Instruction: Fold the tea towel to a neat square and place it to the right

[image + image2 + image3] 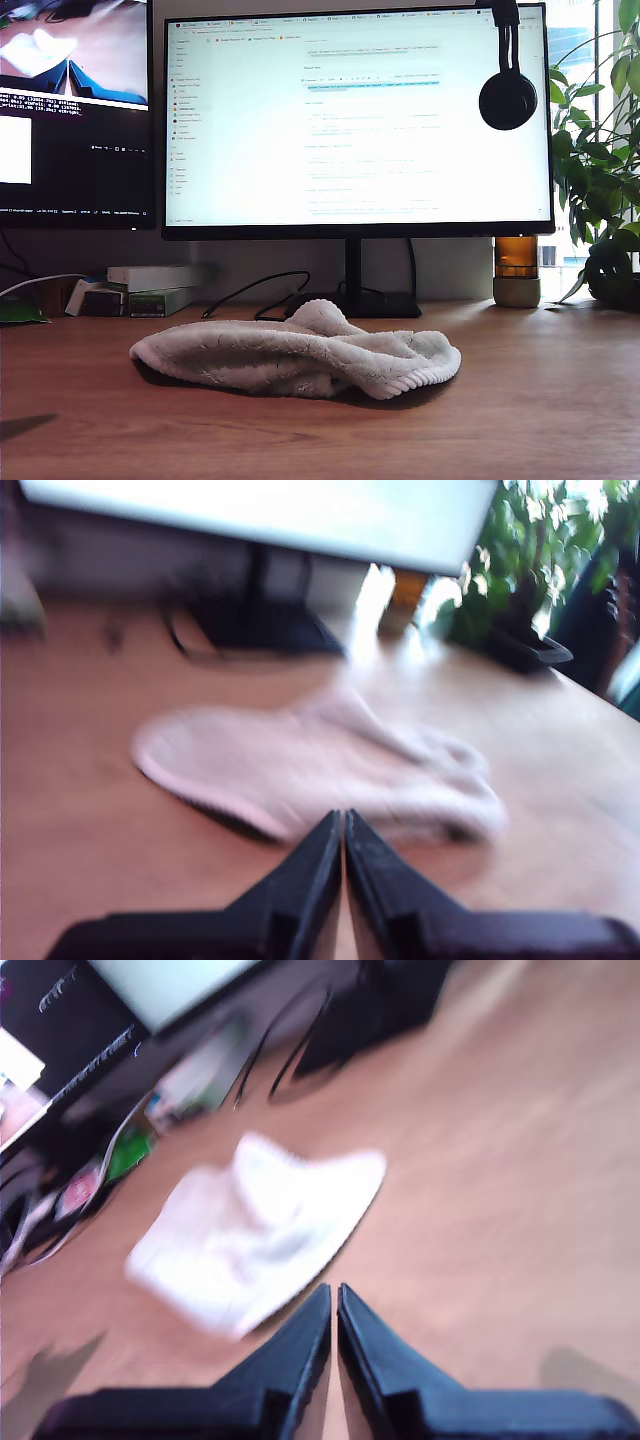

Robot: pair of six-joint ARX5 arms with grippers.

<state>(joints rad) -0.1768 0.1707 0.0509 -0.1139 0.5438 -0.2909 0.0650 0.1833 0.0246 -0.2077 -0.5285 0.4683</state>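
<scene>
The tea towel [300, 358] is a fluffy off-white cloth lying crumpled in a low heap on the wooden desk [540, 400], in front of the big monitor's stand. It has a ribbed edge toward the exterior view's right. Neither arm shows in the exterior view. In the blurred first wrist view my first gripper [343, 825] is shut, hovering short of the towel [320, 765] with nothing held. My second gripper [334, 1300] is also shut and empty, above the desk beside the towel [250, 1235].
A big monitor [360, 120] with headphones [507, 95] hung on it stands behind the towel, a second screen [75, 110] at the exterior view's left. Boxes [150, 288], cables, an amber jar [516, 270] and a potted plant [600, 170] line the back.
</scene>
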